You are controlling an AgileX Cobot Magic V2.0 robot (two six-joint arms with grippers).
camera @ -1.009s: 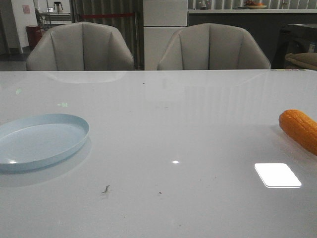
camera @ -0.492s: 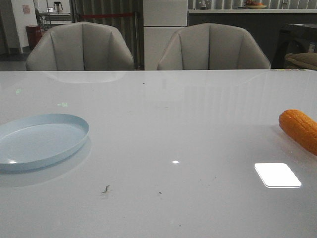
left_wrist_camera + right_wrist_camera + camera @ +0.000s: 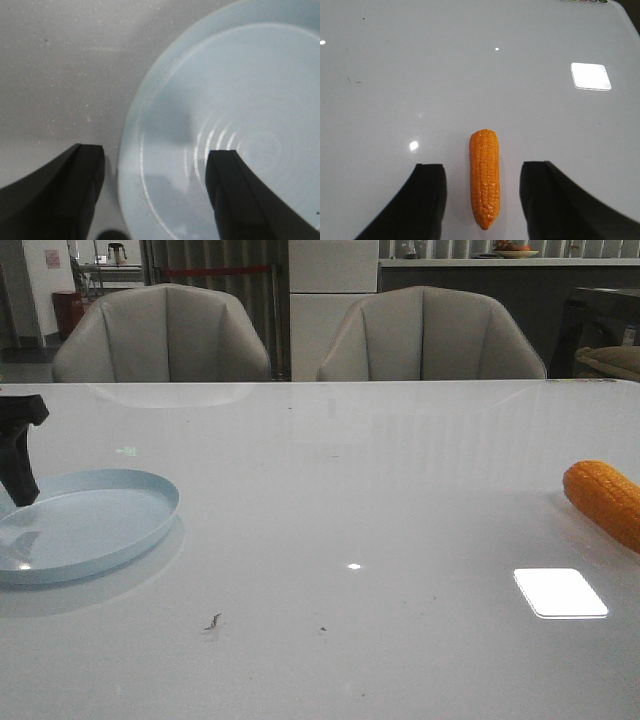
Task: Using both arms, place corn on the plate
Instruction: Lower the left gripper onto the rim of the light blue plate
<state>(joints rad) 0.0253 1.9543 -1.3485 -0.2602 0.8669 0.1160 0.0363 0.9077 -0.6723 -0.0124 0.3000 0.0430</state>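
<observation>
The pale blue plate [image 3: 90, 525] lies at the table's left. The orange corn [image 3: 605, 502] lies at the far right, partly cut off by the front view's edge. My left gripper [image 3: 155, 155] is open and empty, with one finger outside the plate's rim [image 3: 127, 150] and the other over the plate's inside. One of its black fingers [image 3: 15, 455] shows at the left edge of the front view, above the plate's far left side. My right gripper [image 3: 484, 167] is open, with the corn [image 3: 485, 175] well beyond and below its fingers and not touched. It is out of the front view.
The white glossy table [image 3: 350, 470] carries a bright square light reflection [image 3: 560, 592] near the corn and a small dark speck [image 3: 213, 621]. Two grey chairs [image 3: 165, 335] [image 3: 430, 335] stand behind the table's far edge.
My left gripper has come into the front view at the left edge, over the plate. The plate and the corn have not moved.
</observation>
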